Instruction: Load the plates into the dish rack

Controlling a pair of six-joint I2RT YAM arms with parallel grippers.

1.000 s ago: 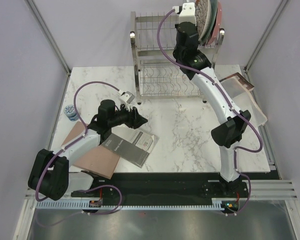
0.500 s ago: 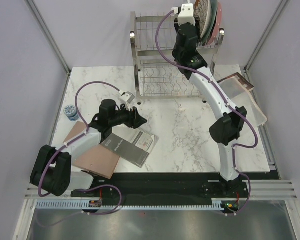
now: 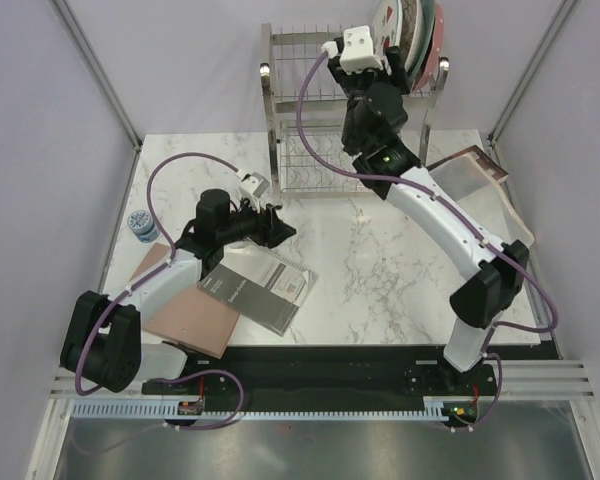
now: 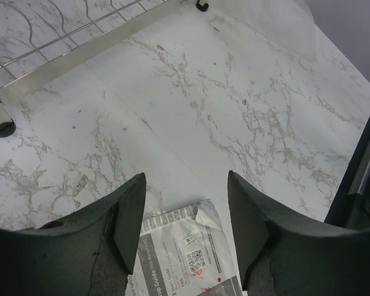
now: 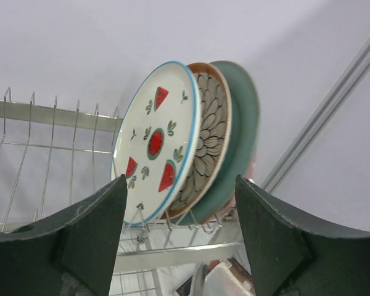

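Observation:
The dish rack [image 3: 325, 150] stands at the back of the table. Several plates lean side by side in its upper tier [image 5: 55, 114]. From the front they are a white plate with red fruit [image 5: 153, 145], a brown petal-patterned one [image 5: 208, 132], a grey-green one [image 5: 245, 117] and a sliver of pink [image 5: 250, 180]. My right gripper [image 5: 180, 185] is open just in front of them and holds nothing. My left gripper [image 4: 184, 184] is open and empty, low over the marble table above a booklet's corner [image 4: 182, 250].
A dark grey booklet [image 3: 260, 290] and a brown board [image 3: 185, 312] lie at the front left. A small blue-patterned jar [image 3: 140, 224] sits near the left edge. A clear tray [image 3: 495, 200] rests right of the rack. The rack's base rail [image 4: 80, 49] lies ahead of the left gripper.
My right gripper has opened and drawn back from the plates, which stay in the upper tier. The left arm has shifted slightly toward the rack.

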